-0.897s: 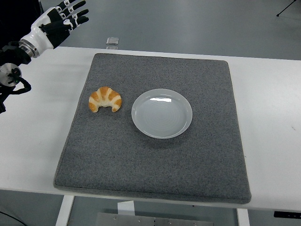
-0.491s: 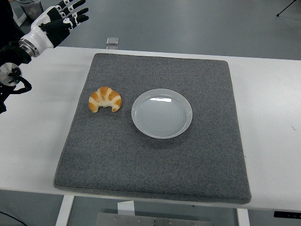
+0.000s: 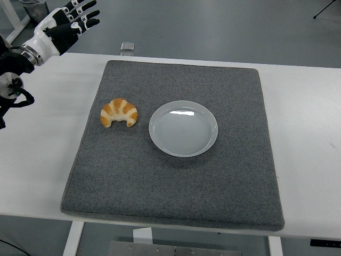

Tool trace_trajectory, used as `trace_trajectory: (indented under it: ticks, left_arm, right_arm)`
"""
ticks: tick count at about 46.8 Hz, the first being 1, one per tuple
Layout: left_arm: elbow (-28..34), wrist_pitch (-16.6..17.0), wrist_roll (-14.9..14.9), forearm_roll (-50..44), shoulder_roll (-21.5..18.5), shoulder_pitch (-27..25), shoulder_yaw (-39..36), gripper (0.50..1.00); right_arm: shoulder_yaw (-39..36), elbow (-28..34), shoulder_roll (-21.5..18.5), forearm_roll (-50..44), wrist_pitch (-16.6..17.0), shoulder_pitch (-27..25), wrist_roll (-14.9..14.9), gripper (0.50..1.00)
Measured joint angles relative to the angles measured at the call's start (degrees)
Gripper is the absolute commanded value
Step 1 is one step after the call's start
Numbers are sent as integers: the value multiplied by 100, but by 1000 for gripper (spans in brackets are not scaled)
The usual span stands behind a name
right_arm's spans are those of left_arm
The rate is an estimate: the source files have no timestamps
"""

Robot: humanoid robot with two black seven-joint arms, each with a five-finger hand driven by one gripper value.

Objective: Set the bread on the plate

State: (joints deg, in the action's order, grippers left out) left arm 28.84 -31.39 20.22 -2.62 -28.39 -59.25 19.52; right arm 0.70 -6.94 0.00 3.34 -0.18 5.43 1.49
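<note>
A golden croissant (image 3: 119, 112) lies on the left part of the grey mat (image 3: 176, 186). An empty white plate (image 3: 183, 128) sits on the mat just right of it, a small gap apart. My left hand (image 3: 72, 18) is raised at the far upper left, above the table's back edge, far from the croissant. Its fingers are spread and hold nothing. The right arm is out of view.
The grey mat covers most of the white table (image 3: 309, 133). A small clear object (image 3: 127, 47) lies at the table's back edge, behind the mat.
My left arm has drifted very slightly toward the left edge. The croissant and plate have not moved.
</note>
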Motion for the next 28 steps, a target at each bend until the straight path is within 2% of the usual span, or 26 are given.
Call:
trace_trajectory:
  ticks: [17, 28]
  left_arm:
    - [148, 12, 27, 1236, -152, -95, 49, 990]
    - [435, 36, 86, 2196, -451, -271, 48, 990]
  right_arm:
    - [0, 0, 0, 0, 0, -3, 0, 952]
    - [0, 0, 0, 0, 0, 2, -1, 952]
